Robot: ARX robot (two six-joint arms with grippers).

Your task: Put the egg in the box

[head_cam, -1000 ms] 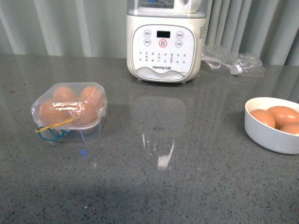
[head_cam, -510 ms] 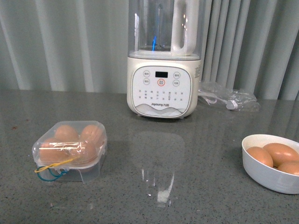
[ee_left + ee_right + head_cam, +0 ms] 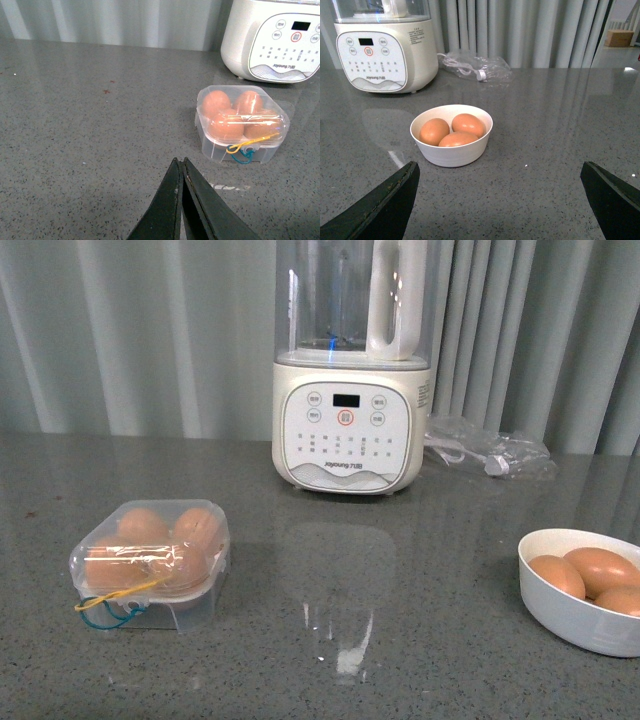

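The clear plastic box [image 3: 150, 562] sits at the left of the grey counter, lid closed, several brown eggs inside, yellow and blue bands at its front. It also shows in the left wrist view [image 3: 243, 125]. My left gripper [image 3: 179, 161] is shut and empty, short of the box, off its left side. Three brown eggs [image 3: 451, 131] lie in a round white bowl [image 3: 451, 152]. The bowl shows at the right in the front view [image 3: 575, 610]. My right gripper [image 3: 500, 172] is open wide and empty, short of the bowl. Neither arm shows in the front view.
A cream soy-milk machine [image 3: 347, 370] with a clear jug stands at the back middle. A clear plastic bag with a cable [image 3: 490, 455] lies to its right. Grey curtains hang behind the counter.
The front view tilted upward earlier, so more of the machine's jug and curtains now shows. The box, bowl and eggs have not moved.
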